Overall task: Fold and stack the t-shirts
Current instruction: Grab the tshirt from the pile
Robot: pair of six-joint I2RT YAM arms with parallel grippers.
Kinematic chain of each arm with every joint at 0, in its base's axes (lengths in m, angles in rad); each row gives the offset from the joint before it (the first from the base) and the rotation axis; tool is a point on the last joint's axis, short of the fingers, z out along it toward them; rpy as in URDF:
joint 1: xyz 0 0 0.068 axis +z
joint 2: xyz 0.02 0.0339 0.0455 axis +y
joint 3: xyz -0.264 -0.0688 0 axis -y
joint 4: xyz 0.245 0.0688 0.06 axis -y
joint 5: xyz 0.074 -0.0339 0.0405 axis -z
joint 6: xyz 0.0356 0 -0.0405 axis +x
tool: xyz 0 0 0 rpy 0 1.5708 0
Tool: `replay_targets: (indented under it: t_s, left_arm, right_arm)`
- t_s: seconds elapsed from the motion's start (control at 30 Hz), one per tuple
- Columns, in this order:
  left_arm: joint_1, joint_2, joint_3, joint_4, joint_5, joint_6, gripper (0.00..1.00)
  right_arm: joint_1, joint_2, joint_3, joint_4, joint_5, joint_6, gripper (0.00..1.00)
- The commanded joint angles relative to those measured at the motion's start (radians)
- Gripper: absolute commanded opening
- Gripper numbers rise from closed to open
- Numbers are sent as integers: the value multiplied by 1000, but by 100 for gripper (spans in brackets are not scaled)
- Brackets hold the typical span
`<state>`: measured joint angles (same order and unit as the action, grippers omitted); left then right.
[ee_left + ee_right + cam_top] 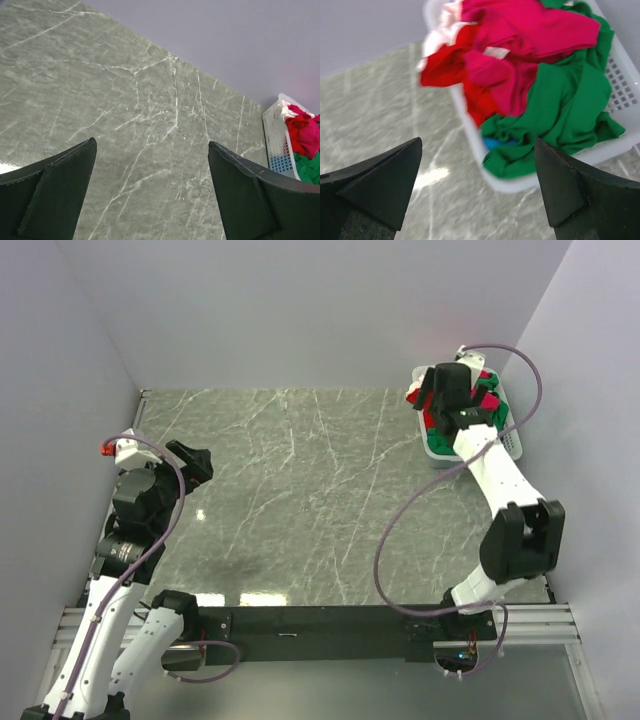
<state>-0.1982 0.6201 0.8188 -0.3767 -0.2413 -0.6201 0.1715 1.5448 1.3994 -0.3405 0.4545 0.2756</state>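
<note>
The t-shirts lie crumpled in a white slotted basket (512, 443) at the back right. In the right wrist view I see a crimson shirt (540, 25) on top, a red one (450, 65) to its left, a green one (560, 110) spilling over the rim, and a bit of white cloth (451, 17). My right gripper (437, 392) is open and empty, above the basket's near-left rim (470, 131). My left gripper (203, 463) is open and empty over bare table at the left. The left wrist view shows the basket (276, 135) far right with crimson (302, 132) and green cloth (310, 167).
A grey marble table (300, 490) spans the work area, with walls at the back and both sides. A blue patch (497, 144) shows under the green shirt. The black rail (320, 622) with the arm bases runs along the near edge.
</note>
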Motion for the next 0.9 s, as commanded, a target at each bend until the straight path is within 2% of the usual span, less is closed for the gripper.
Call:
replay_targets:
  t_s: [0.0,0.23,0.43,0.63,0.8,0.87]
  left_arm:
    - [-1,-16,16,22,36,19,99]
    - [-1,-23,10,25,39,20,99]
    - [-1,-14,11,22,31,19,99]
    - [-1,-10,16,16,19,22,99]
    - [-1,-16,17,12,8,23,99]
    - [-1,-17,17,10,4,23,99]
  right_arm:
    - [-92,72,107,-35,-31,16,97]
    - [-167,250,211,-20,-143,19,93]
    - [-199,300,211,9,-163,7,93]
    - [-217,363,233,12,-192,20,86]
    - [-225,412,283,6,-231,5,71]
    - [-225,442,332,-20,-235,-4,59]
